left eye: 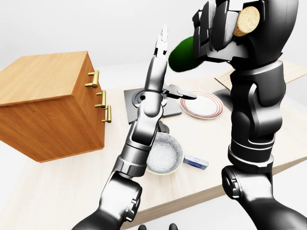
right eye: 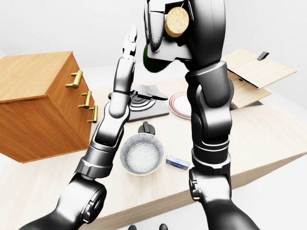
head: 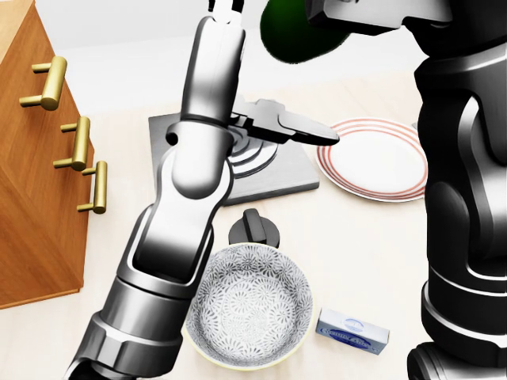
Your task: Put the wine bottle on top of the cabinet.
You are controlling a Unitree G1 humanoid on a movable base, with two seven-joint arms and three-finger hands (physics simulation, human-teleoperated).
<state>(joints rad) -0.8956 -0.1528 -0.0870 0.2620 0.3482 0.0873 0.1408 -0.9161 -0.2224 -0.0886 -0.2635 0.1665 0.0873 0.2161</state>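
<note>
The green wine bottle (left eye: 184,55) is held high in the air at the top of the left-eye view, lying tilted with its cork (left eye: 247,19) towards the camera. My right hand (left eye: 218,26) is shut round its neck and shoulder. My left hand (left eye: 163,43) is raised beside the bottle's base, to its left, with fingers straight and open, not holding anything. The wooden cabinet (left eye: 45,96) with brass handles (left eye: 100,96) stands at the left on the table, its flat top (left eye: 43,74) bare. The bottle is to the right of the cabinet and above its top level.
On the light table (left eye: 57,182) lie a grey square pad with a dark fitting (head: 273,178), a red-rimmed plate (head: 372,158), a patterned bowl (head: 249,305), a black knob (head: 253,229) and a small blue-white box (head: 352,331). A wooden board (right eye: 254,72) lies at the right.
</note>
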